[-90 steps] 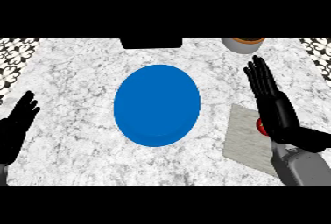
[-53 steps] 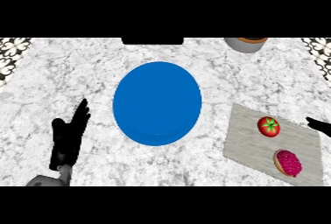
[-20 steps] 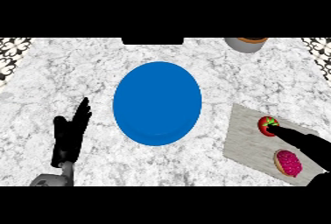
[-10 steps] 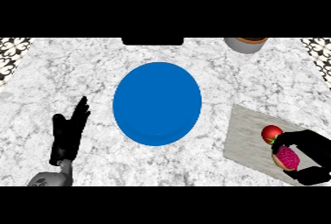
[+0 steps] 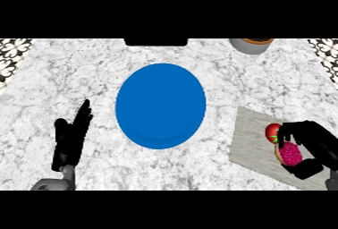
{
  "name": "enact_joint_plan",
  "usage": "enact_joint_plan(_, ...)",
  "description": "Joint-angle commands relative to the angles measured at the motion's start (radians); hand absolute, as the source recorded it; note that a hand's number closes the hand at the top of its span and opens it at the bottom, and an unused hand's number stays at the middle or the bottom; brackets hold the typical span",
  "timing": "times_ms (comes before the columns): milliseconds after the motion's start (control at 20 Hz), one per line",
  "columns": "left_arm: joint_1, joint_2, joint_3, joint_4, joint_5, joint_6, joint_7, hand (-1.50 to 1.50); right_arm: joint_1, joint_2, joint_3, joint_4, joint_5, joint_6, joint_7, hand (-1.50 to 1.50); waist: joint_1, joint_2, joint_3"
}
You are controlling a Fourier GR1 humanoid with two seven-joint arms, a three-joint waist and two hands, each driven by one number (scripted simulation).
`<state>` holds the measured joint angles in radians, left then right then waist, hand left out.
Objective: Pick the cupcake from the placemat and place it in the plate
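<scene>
**Right hand around the cupcake on the placemat; plate not yet reached**

The cupcake (image 5: 289,154), pink-topped, sat on the grey placemat (image 5: 252,138) at about 4 o'clock from the blue plate (image 5: 160,104). The right hand (image 5: 309,147) was curled over it, fingers at its upper side and thumb below, so the hand appeared to be closing on the cupcake. Whether it had left the mat could not be told. A red tomato-like fruit (image 5: 272,131) lay just beside the cupcake at its 11 o'clock, touching or nearly touching the fingers.

Handling, as judged: the cupcake looked light and soft, with a crumbly or sticky top that would mark under a squeeze. The sides, low down near the base, seemed the better place to hold, with the top left alone and the cake kept upright.

Room: the placemat's right corner ran toward the frame edge, so there was little margin at 3 o'clock. Bare marble counter (image 5: 79,71) lay between mat and plate, an open path toward 10 o'clock. The fruit stood close to that path and might be nudged. A pot (image 5: 251,44) stood at the far edge, at about 1 o'clock from the plate, well apart from it.

The left hand (image 5: 70,138) rested open, fingers straight, at 8 o'clock from the plate.
</scene>
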<state>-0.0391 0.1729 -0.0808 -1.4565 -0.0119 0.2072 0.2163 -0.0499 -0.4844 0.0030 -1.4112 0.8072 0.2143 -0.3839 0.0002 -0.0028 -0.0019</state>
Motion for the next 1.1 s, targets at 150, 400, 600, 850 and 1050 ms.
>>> enact_joint_plan(150,-0.021,-0.005,-0.034,0.0,-0.006,-0.029,0.002,0.0,-0.134,0.388,0.201,-0.084,0.168,-0.126,0.402,1.5,0.094,0.006,-0.007)
enact_joint_plan(400,-0.032,-0.015,-0.051,0.011,-0.01,-0.038,0.002,0.0,-0.291,0.479,0.349,-0.098,0.264,-0.236,0.723,1.5,0.109,0.001,-0.004)
enact_joint_plan(600,-0.042,-0.032,-0.057,0.023,-0.013,-0.029,0.007,0.0,-0.418,0.482,0.422,-0.127,0.355,-0.361,0.964,1.5,0.1,-0.005,-0.005)
enact_joint_plan(850,-0.057,-0.018,-0.052,0.029,-0.023,-0.03,0.008,0.0,-0.617,0.484,0.512,-0.046,0.429,-0.413,1.317,1.5,0.11,0.005,-0.003)
enact_joint_plan(1050,-0.051,-0.02,-0.055,0.033,-0.025,-0.035,0.001,0.0,-0.738,0.484,0.616,0.062,0.413,-0.494,1.582,1.5,0.101,0.009,-0.001)
